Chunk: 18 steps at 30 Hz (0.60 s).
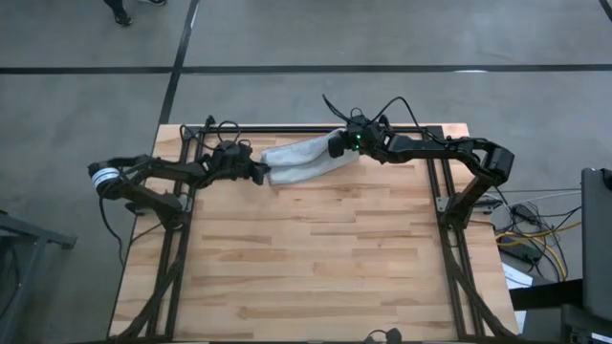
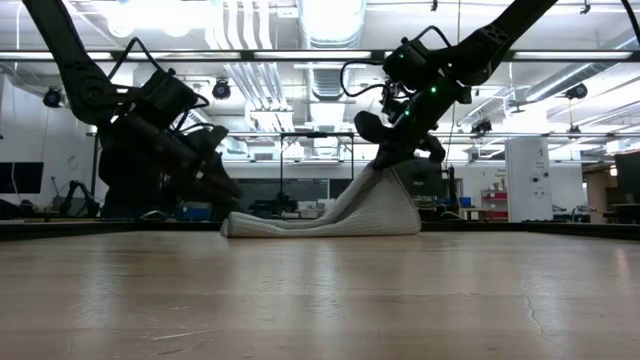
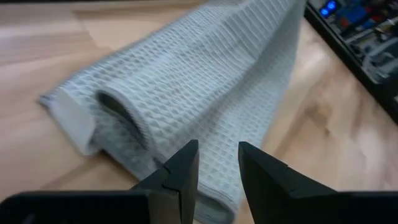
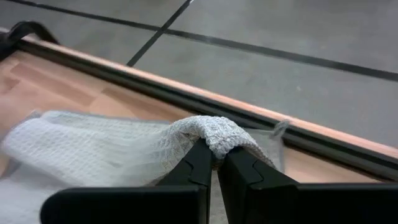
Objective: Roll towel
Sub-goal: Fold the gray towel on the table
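While left end effector [image 3: 217,171] gapes, right end effector [image 4: 216,163] pinches towel [image 1: 304,160].

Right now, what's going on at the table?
Both arms are working the towel near the table's far edge. The right claw is shut on a bunched fold at one end, lifting it off the wood. The left claw sits at the other end, which lies flat and loosely folded, fingers slightly apart and gripping nothing. No tight roll yet.

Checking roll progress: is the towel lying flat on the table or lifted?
Partly lifted: the light grey-blue waffle-textured towel rises at one end, pinched by the right end effector; its other end lies folded on the table.
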Available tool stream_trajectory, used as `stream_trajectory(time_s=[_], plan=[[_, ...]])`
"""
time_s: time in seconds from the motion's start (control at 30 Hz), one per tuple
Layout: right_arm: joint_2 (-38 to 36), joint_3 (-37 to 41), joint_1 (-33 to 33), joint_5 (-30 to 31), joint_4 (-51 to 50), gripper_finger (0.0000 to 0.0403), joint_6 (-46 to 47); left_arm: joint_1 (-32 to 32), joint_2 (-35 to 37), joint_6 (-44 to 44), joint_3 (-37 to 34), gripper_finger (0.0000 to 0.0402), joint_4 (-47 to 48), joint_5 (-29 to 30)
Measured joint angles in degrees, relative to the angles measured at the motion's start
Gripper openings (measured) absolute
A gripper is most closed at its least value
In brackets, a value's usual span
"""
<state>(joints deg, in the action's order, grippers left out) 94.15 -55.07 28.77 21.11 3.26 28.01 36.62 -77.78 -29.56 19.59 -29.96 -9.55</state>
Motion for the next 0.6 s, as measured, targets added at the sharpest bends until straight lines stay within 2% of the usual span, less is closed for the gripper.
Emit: stream_trajectory(time_s=[0.2, 0.33, 0.6], plan=[[-0.6, 0.0, -1.7, -1.8, -0.1, 0.0013, -1.5, 0.0, 0.0, 1.4, 0.0, 0.0116, 0.0, 1.0], [-3.8, 0.0, -4.3, -1.8, -1.8, 0.0013, -2.8, 0.0, 0.0, 1.7, 0.0, 0.0114, 0.0, 1.8], [-14.0, 0.0, -9.9, -1.7, -14.8, 0.0013, -0.1, 0.0, 0.0, 1.7, 0.0, 0.0113, 0.0, 2.0]])
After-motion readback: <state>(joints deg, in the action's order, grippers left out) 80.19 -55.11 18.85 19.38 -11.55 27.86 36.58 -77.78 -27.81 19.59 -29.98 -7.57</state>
